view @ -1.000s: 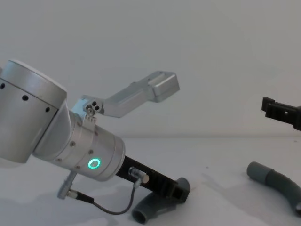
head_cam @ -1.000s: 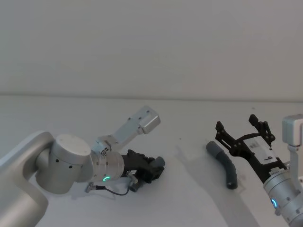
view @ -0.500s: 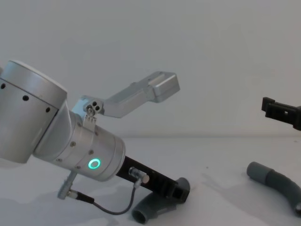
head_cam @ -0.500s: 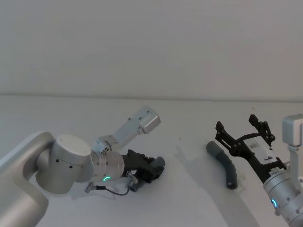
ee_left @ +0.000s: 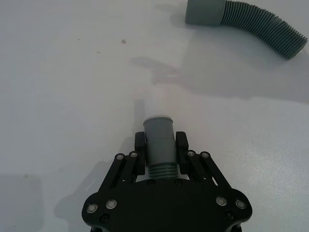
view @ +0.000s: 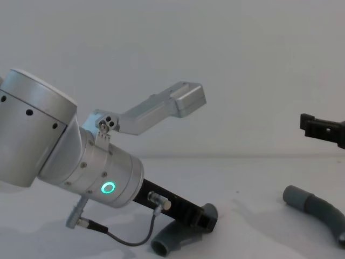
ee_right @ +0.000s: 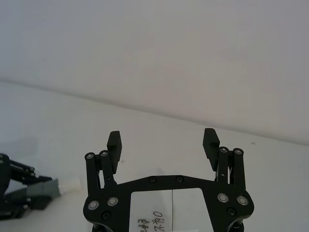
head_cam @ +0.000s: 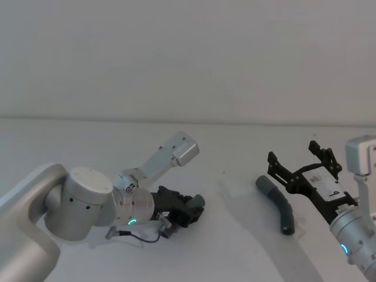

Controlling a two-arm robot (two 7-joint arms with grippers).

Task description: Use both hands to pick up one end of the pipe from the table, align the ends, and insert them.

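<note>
My left gripper (ee_left: 160, 146) is shut on a short grey pipe piece (ee_left: 159, 137), gripping just behind its collar; a pale tip sticks out in front. In the head view this gripper (head_cam: 191, 210) sits low over the white table (head_cam: 235, 247) at centre left. In the chest view the held pipe (view: 170, 240) curves down below the fingers. The second pipe piece (head_cam: 279, 207), ribbed and curved, lies on the table at the right. Behind and above it, my right gripper (head_cam: 295, 154) hovers open with nothing between its fingers (ee_right: 114, 141).
The silver camera bracket (head_cam: 176, 154) juts up over my left wrist. A thin cable (view: 116, 237) loops under that wrist close to the table. A pale grey wall (head_cam: 188, 59) rises behind the table. Bare table lies between the two pipe pieces.
My right arm has shifted slightly. The left gripper, its held pipe piece and the pipe piece on the table have stayed put.
</note>
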